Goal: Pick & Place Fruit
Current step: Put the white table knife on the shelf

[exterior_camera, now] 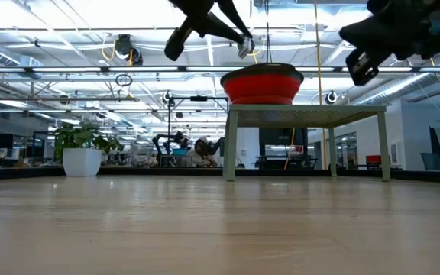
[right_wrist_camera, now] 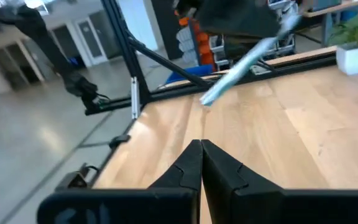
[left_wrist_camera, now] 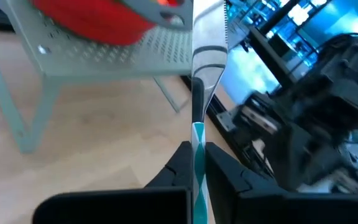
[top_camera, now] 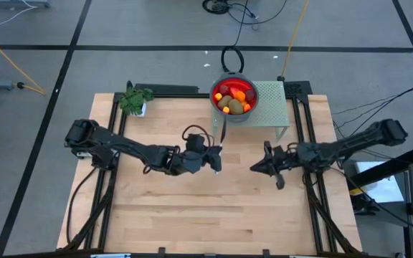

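- Fruit (top_camera: 232, 101) piled in red bowl (top_camera: 223, 87) on rack (top_camera: 272, 104), twelve o'clock on surface (top_camera: 192, 208).
- Left gripper (top_camera: 216, 159) clamped on knife (left_wrist_camera: 199, 155), blade toward bowl.
- Right gripper (top_camera: 255, 168) closed, empty, three o'clock of left.
- Best kept level, eased slowly over rim.

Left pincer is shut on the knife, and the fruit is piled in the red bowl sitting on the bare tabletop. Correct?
Not quite. The left pincer is shut on the knife and the fruit is in the red bowl, but the low view shows the bowl on a raised stand.
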Motion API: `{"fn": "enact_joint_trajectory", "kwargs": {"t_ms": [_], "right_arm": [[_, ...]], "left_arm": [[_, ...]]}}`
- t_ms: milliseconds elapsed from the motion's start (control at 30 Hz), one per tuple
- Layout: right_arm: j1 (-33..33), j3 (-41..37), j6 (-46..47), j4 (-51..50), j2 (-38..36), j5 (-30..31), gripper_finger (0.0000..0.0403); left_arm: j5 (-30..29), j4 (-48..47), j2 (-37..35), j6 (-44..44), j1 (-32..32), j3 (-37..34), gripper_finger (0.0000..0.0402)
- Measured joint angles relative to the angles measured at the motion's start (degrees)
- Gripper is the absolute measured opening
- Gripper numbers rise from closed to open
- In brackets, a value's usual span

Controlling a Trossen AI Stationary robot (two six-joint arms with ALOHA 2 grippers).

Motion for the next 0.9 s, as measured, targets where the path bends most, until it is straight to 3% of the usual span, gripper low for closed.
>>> {"fn": "enact_joint_trajectory", "kwargs": {"t_ms": [200, 633, 900], "right_arm": [[2.6, 7.2, -3.4, -0.3, 8.9, 2.4, 0.0045], [2.3, 18.9, -3.0, -4.7, 22.7, 12.8, 0.0206], [0.7, 21.1, 1.8, -4.0, 24.6, 14.1, 0.0242]], "left_arm": [[-2.3, 1.8, 0.0, 2.6, 0.0, 0.0, 0.0008], [-4.3, 6.2, 0.0, 6.4, -0.3, 0.0, 0.0018], [-5.1, 7.9, 0.0, 9.3, -0.6, 0.0, 0.0007]]}}
